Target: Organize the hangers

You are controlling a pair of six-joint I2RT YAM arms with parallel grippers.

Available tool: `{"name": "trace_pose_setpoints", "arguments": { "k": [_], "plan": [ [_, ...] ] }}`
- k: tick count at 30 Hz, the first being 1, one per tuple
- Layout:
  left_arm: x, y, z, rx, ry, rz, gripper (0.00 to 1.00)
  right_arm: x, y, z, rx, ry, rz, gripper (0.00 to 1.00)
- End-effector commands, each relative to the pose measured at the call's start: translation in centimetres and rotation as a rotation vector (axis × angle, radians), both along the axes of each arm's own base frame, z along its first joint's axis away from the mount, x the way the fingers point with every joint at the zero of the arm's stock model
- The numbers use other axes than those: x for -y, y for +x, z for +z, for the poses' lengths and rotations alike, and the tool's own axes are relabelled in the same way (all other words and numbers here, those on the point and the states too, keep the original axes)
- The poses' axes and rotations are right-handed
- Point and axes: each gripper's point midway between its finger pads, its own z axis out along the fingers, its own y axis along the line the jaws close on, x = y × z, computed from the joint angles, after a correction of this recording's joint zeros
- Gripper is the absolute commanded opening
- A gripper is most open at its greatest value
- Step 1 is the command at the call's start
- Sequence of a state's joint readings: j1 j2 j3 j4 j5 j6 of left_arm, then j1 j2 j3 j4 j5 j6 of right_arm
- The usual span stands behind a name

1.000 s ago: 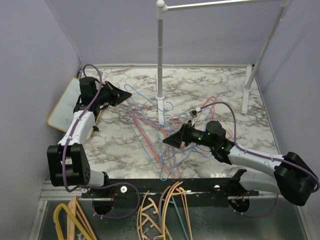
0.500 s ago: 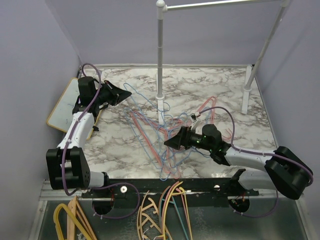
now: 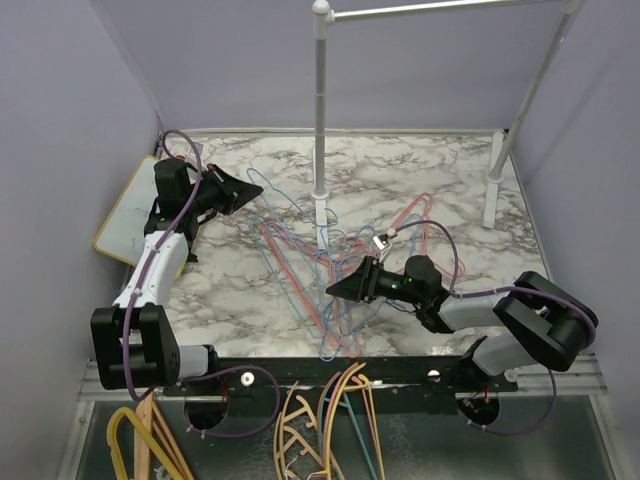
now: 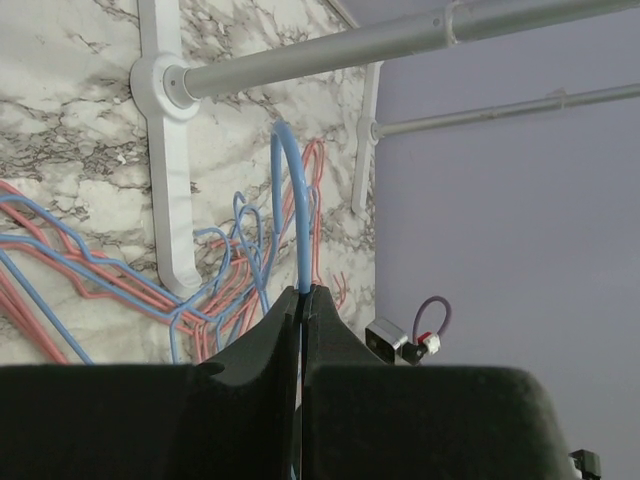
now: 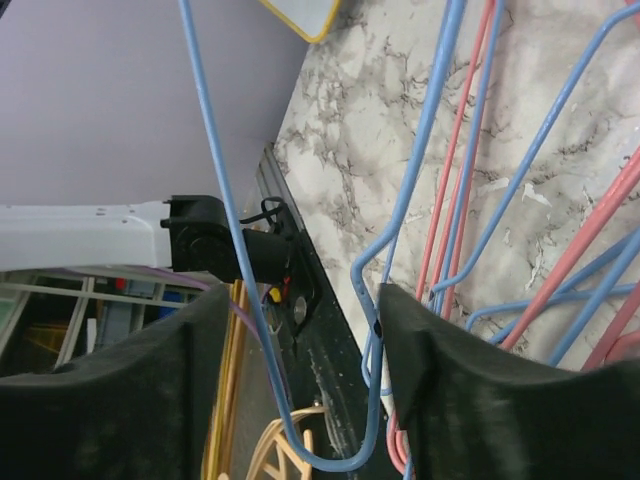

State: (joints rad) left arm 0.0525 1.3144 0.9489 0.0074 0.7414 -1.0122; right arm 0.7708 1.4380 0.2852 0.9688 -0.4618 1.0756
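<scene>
Your left claw (image 4: 302, 292) is pinched fully shut on a light blue hanger (image 4: 288, 190). The wire comes straight out of the jaw tips and arches up off the surface. In the top view that claw sits at the far left of the marble table (image 3: 420, 165), just beside a white board (image 3: 120, 215) with a yellow rim. Your right claw (image 5: 300, 298) is low near the table's middle, at the near side of the pile, with its jaws apart and nothing clamped. The blue hanger (image 5: 222, 180) in your left claw has its far end hanging in the gap, and one strand runs close along the finger (image 5: 470, 390) on the right of the wrist view; I can't tell if they touch. The rest of the hangers (image 3: 297, 265), light blue and pinkish red, lie tangled flat on the marble between your two claws. They spread around the foot of the white rack (image 3: 320, 110), with a few pink ones further right. Thicker yellow and wood-coloured hangers (image 3: 330, 420) sit below the table's near edge, apart from the pile.
</scene>
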Motion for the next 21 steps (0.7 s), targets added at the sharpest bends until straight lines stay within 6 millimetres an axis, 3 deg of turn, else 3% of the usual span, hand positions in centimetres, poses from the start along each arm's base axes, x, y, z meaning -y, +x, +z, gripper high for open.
{"name": "trace_pose_setpoints", "arguments": {
  "k": [1, 3, 13, 17, 21],
  "plan": [
    [0.0, -0.9, 1.0, 0.088, 0.012, -0.017, 0.0, -0.1, -0.7, 2.5, 0.062, 0.089, 0.026, 0.48],
    [-0.1, -1.1, 0.5, 0.099, 0.027, -0.01, 0.0, 0.0, -0.7, 2.7, 0.066, 0.092, 0.024, 0.37],
    [-1.1, -1.5, -0.5, 0.144, 0.105, 0.045, 0.0, -0.2, -1.6, 6.7, 0.143, 0.177, 0.084, 0.35],
    [-1.5, -1.4, -0.5, 0.178, 0.144, 0.063, 0.0, 0.1, -2.1, 7.7, 0.153, 0.204, 0.091, 0.18],
    [-1.8, -1.9, -0.7, 0.209, 0.178, 0.077, 0.0, 0.7, -2.1, 8.3, 0.164, 0.2, 0.06, 0.14]
  ]
}}
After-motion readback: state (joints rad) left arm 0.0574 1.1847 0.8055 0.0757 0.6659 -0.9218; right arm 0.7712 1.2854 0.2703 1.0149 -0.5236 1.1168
